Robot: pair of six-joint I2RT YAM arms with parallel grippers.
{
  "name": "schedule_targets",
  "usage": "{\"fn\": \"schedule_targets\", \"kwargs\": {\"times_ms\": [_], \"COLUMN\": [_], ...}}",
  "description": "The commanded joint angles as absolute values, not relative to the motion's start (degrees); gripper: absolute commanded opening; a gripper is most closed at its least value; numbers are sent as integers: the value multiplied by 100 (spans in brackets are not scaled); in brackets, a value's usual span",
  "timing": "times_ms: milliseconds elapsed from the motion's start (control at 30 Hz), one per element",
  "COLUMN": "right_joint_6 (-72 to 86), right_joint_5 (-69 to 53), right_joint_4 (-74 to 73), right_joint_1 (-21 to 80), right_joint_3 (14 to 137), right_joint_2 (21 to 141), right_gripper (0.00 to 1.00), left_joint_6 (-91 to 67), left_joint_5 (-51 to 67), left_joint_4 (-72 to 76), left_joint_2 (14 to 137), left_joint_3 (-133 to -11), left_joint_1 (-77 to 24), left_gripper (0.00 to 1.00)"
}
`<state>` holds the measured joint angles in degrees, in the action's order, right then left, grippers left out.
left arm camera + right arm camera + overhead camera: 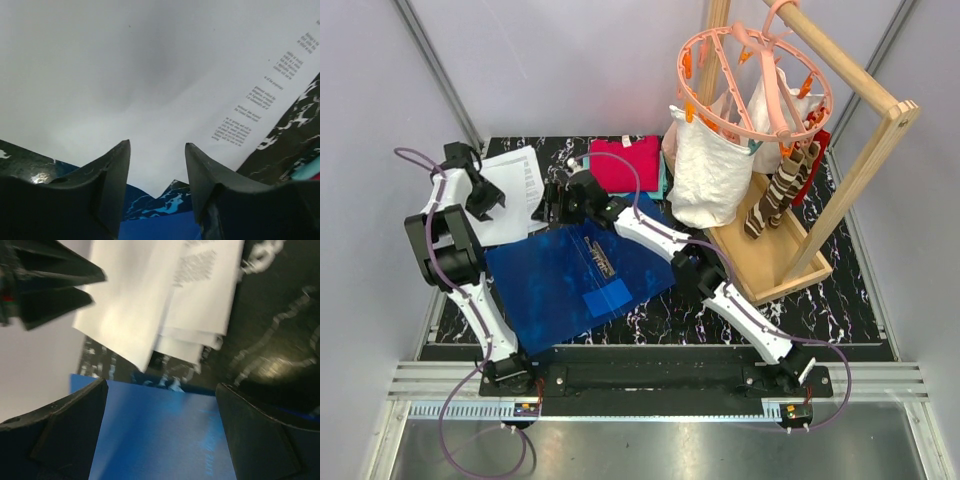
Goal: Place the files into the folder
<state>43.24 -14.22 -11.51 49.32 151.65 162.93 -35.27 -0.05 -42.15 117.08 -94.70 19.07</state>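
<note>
The files (515,185) are a few white sheets with small black text, fanned at the back left of the black marbled table. The blue folder (575,275) lies flat in front of them, in the middle. My left gripper (485,200) hangs open just above the files; in the left wrist view its jaws (157,145) stand apart over the sheet (150,75), empty. My right gripper (558,202) is open at the folder's far edge; in its wrist view (160,385) the folder (160,435) lies below the jaws and the files (165,295) beyond.
Folded red clothes (625,160) lie at the back centre. A white cloth bag (710,170) and striped socks (780,195) hang from a pink peg hanger (755,75) on a wooden rack (860,170) whose tray base (770,260) fills the right side.
</note>
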Motion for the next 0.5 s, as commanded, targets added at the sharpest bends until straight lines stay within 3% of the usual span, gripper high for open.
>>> {"fn": "schedule_targets", "kwargs": {"times_ms": [0, 233, 400, 467], "right_joint_6": [3841, 3139, 3085, 3111], "right_joint_5": [-959, -642, -668, -712], "right_joint_4": [-1694, -1925, -1311, -1196], "right_joint_1": [4791, 4474, 4272, 4219], "right_joint_3": [14436, 12280, 10954, 10759], "right_joint_2": [15242, 13239, 11972, 11665], "right_gripper": [98, 100, 100, 100], "left_joint_6": [-2717, -2461, -2250, -2180], "left_joint_5": [-1588, -3453, -3524, -3534], "left_joint_4": [-4490, -5414, -5370, -5353], "left_joint_2": [11311, 12006, 12067, 12094], "left_joint_3": [-9921, -10618, -10310, -10161], "left_joint_1": [1032, 88, -158, -237], "left_gripper": [61, 62, 59, 62]}}
